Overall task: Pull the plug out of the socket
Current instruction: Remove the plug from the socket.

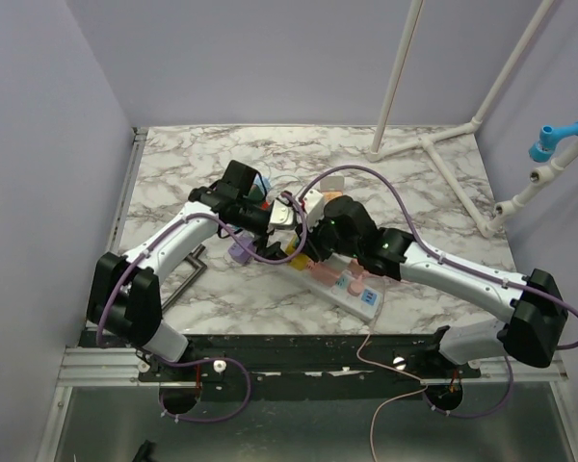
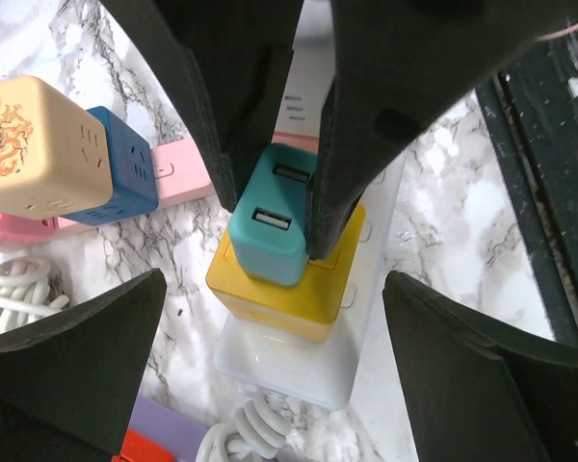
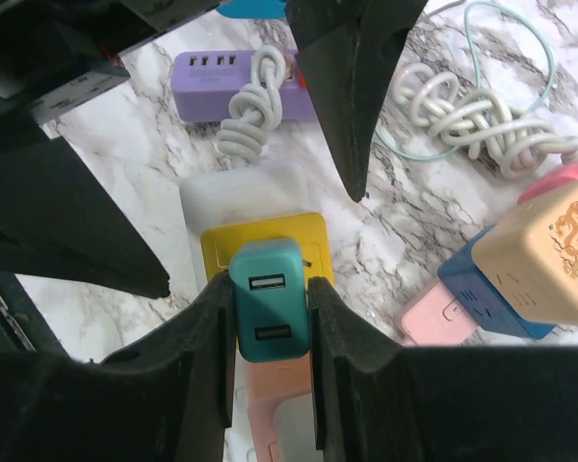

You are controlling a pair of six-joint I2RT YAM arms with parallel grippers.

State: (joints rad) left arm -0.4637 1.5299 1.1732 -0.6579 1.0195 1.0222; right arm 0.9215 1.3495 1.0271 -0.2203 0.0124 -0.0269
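Note:
A teal two-port USB plug (image 3: 268,313) sits on the yellow socket block (image 3: 222,245) of a white power strip (image 3: 236,192). My right gripper (image 3: 270,285) is shut on the plug, one finger pressed against each long side. The left wrist view shows the same plug (image 2: 265,236) on the yellow block (image 2: 279,298), held by the right gripper's dark fingers (image 2: 342,164). My left gripper (image 2: 279,385) is open, its fingers spread wide on either side of the strip's cord end (image 2: 289,361) and apart from it. In the top view both grippers, left (image 1: 279,223) and right (image 1: 313,236), meet at mid-table.
A purple USB strip (image 3: 202,72) and a coiled white cord (image 3: 255,106) lie just past the strip's end. A beige cube (image 3: 549,250), a blue cube (image 3: 482,289) and a pink strip (image 3: 443,318) lie to one side. A white pipe frame (image 1: 433,144) stands at back right.

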